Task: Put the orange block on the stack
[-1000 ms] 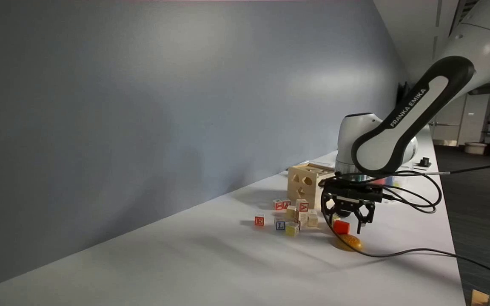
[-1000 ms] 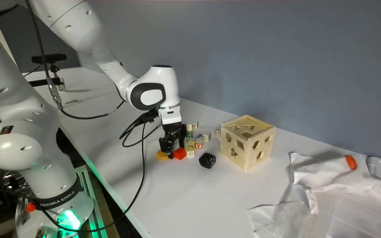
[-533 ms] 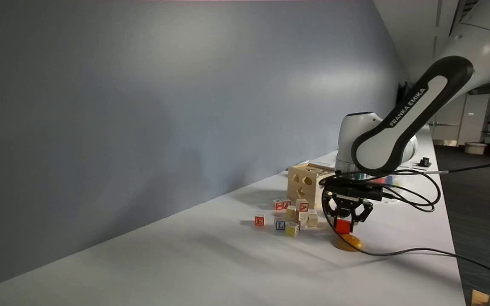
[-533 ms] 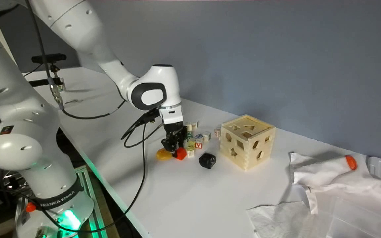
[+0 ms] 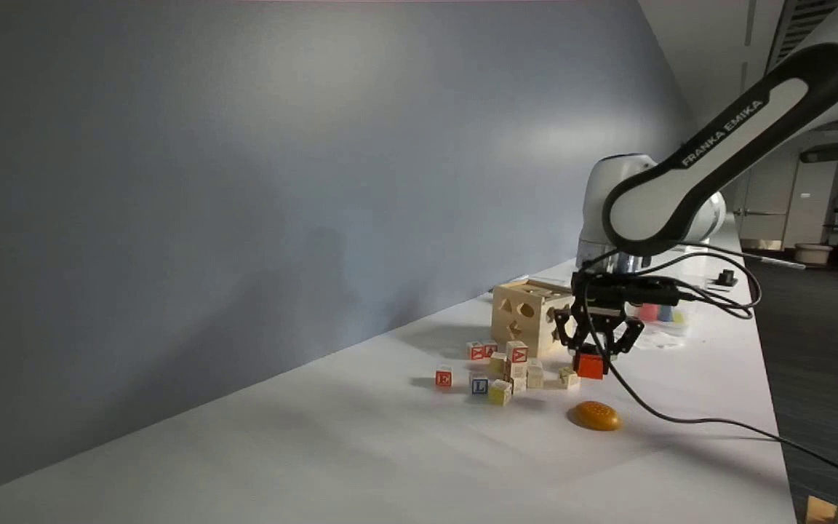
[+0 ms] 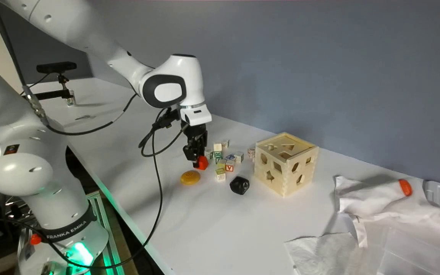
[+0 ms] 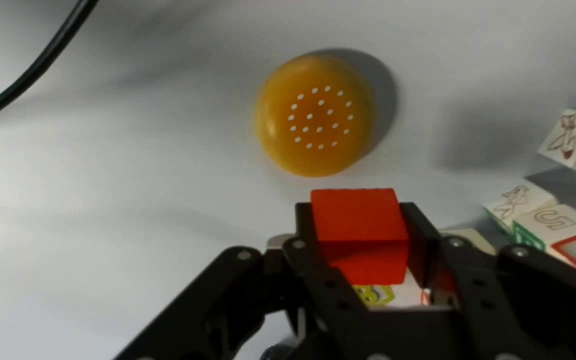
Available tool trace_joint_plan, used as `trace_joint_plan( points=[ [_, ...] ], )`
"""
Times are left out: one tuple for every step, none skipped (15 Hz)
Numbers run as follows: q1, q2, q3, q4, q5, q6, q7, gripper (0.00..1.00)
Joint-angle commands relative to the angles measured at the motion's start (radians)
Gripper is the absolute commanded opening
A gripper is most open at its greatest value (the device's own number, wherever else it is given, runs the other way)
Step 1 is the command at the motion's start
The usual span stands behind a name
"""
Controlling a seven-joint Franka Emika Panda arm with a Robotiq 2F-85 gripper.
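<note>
The orange block [image 7: 360,217] is a small reddish-orange block held between my fingertips. It shows in both exterior views [image 5: 591,367] [image 6: 203,163], raised above the table. My gripper [image 7: 357,220] is shut on its two sides, pointing down; it also shows in both exterior views [image 5: 592,361] [image 6: 198,161]. The stack [image 6: 285,168] is the pile of small letter blocks, standing on the table apart from my gripper; it shows in an exterior view [image 5: 528,327] before the large pale wooden cube with shaped holes. It is partly in the wrist view.
A rounded orange bun piece [image 7: 315,116] lies near the held block. Several small letter blocks [image 5: 516,367] are clustered beside my gripper. A black faceted piece [image 6: 239,185] lies before the cube. White wrapping [image 6: 380,196] lies beyond it. A black cable [image 6: 161,191] hangs from my arm.
My fingers closed on the orange block, and the arm has risen with it off the table. It is now clear of the bun piece. The cube has not moved.
</note>
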Motion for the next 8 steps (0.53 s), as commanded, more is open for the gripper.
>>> trace_joint_plan(
  points=[
    [0.030,-0.111,0.003,0.048,0.023,-0.125,-0.152,0.19],
    [0.034,-0.122,0.008,0.068,0.022,-0.132,-0.181,0.19],
    [0.041,-0.126,0.011,0.087,0.031,-0.123,-0.211,0.19],
    [0.057,-0.125,0.007,0.104,0.055,-0.096,-0.250,0.19],
    [0.067,-0.115,0.002,0.130,0.083,-0.114,-0.278,0.19],
    [0.025,-0.111,0.029,0.098,0.042,-0.095,-0.221,0.44],
    [0.032,-0.112,0.030,0.113,0.057,-0.096,-0.243,0.44],
    [0.036,-0.112,0.030,0.121,0.063,-0.096,-0.253,0.44]
  ],
)
